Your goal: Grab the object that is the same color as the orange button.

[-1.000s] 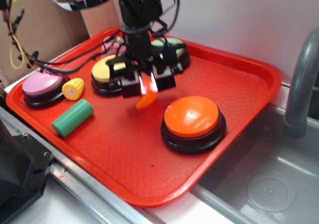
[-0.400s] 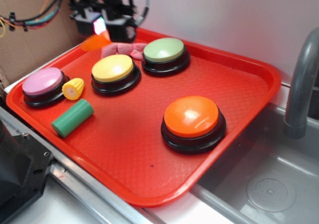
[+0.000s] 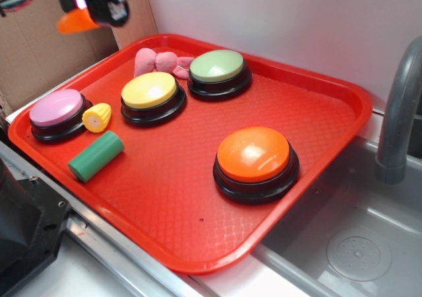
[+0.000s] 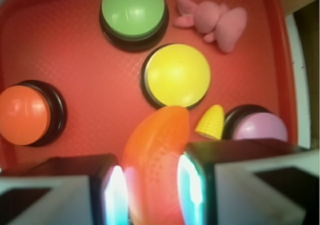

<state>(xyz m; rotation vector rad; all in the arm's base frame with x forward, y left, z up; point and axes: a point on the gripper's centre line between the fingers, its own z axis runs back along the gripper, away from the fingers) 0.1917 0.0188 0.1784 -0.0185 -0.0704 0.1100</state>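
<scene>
My gripper [image 3: 84,8] is shut on the small glossy orange slice [image 3: 74,22] and holds it high above the tray's far left corner, in front of the cardboard. In the wrist view the orange slice [image 4: 155,160] fills the gap between my two fingers [image 4: 112,192], and the gripper [image 4: 150,192] sits at the bottom edge. The large orange button [image 3: 254,155] on its black base stands on the red tray [image 3: 171,204] toward the right; it also shows in the wrist view [image 4: 25,115] at the left.
On the tray stand a yellow button [image 3: 150,92], a green button [image 3: 217,68], a pink button [image 3: 56,109], a yellow corn piece [image 3: 97,117], a green cylinder [image 3: 96,156] and a pink plush toy [image 3: 155,63]. A metal sink [image 3: 356,244] and faucet [image 3: 399,112] lie at the right.
My gripper has risen from the tray's middle and moved far left and back, carrying the orange slice up with it. The pink plush toy is now uncovered.
</scene>
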